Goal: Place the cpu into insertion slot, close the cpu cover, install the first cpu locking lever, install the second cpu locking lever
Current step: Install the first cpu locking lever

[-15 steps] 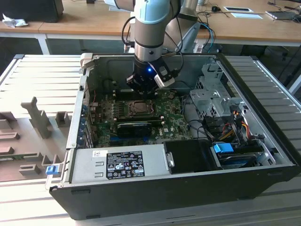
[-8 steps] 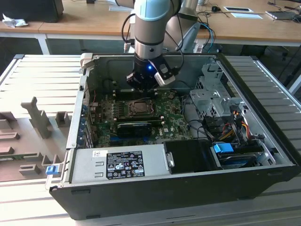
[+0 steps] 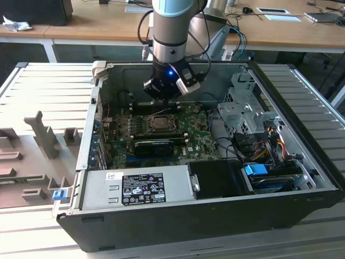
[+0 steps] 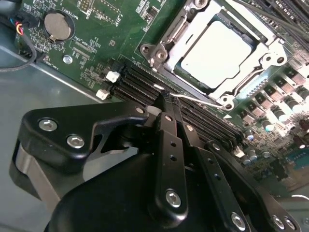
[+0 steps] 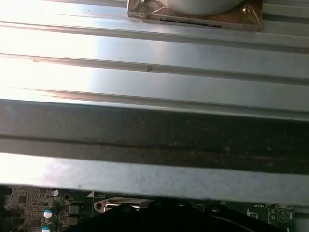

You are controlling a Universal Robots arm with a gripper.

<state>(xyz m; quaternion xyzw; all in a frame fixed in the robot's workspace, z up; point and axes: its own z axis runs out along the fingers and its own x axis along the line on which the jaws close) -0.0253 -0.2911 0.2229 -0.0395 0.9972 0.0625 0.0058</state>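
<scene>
Memory slots [image 4: 145,84] flank socket — gripper [image 4: 166,104] over them

The white-printed black label [image 3: 143,188] on the power supply [image 3: 135,186] carries no legible text.

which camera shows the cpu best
The second wrist view: the cpu sits close up, its pale metal top framed by the cpu cover lying flat around it. In the exterior view it is a small square on the motherboard below the gripper, without detail.
</scene>
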